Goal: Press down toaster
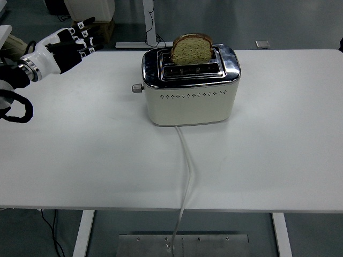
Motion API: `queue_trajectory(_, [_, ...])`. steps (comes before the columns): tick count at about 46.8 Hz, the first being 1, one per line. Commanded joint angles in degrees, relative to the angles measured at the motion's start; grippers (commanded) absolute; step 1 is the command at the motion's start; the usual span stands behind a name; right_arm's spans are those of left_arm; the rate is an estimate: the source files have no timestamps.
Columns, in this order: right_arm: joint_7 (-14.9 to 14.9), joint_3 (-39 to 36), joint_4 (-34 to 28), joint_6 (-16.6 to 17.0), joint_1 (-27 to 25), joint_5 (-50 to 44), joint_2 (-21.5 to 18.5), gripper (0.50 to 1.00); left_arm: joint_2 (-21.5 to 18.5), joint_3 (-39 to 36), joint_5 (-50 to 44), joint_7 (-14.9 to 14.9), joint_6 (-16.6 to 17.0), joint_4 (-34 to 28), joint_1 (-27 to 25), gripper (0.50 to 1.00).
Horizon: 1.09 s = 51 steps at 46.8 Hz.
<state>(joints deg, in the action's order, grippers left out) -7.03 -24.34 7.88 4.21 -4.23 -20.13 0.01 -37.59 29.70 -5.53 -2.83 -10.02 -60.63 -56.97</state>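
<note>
Task not begun: toaster (188,88) lever knob (137,88) up on toaster's left end, bread slice (191,50) sticking high out of slot. Toaster mid-table, cord (185,171) running to near edge. Left hand (63,44) well left of toaster, above far-left table corner, fingers extended, loose, holding nothing. Reach + press all remain.

My left hand (64,45) showed black fingers with white tags, a white palm shell, a silver wrist ring and a looping black cable (15,110).
</note>
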Motion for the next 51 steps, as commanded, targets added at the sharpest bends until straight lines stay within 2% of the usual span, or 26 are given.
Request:
queue_trajectory(1, [-0.01,0.00,0.03,0.01,0.01,0.00,-0.01,1.000,-0.73,-3.41,1.83,-1.03,-0.44,-0.62,-3.58,1.000])
queue_trajectory(6, [-0.01,0.00,0.03,0.01,0.01,0.00,-0.01,1.000,-2.05,-8.86,4.21,-1.12,-1.14,-1.94,-8.24,1.000])
queue_trajectory(15, [-0.01,0.00,0.03,0.01,0.01,0.00,-0.01,1.000,-4.95,-17.47,8.16,-1.56,-5.27,-7.83,-16.67,1.000])
queue_trajectory(24, [-0.01,0.00,-0.06,0.01,0.10,0.00,-0.01,1.000,-6.18,-24.59,15.36,-5.87,-12.03,-10.38,-25.02,1.000])
queue_trajectory(35, [-0.01,0.00,-0.06,0.01,0.10,0.00,-0.01,1.000,-9.43,-30.05,22.23,-6.31,-18.19,-15.30,-33.21,1.000])
queue_trajectory(36, [-0.01,0.00,0.03,0.01,0.10,0.00,-0.01,1.000,-11.35,-30.57,24.23,-6.66,-20.63,-17.39,-34.77,1.000])
queue_trajectory(42, [-0.01,0.00,-0.06,0.01,0.10,0.00,-0.01,1.000,-13.82,-31.11,28.64,-6.75,-24.95,-19.17,-36.37,1.000])
queue_trajectory(51, [-0.01,0.00,-0.06,-0.08,0.10,0.00,-0.01,1.000,-16.11,-31.63,34.61,-6.66,-24.98,-19.08,-35.93,1.000])
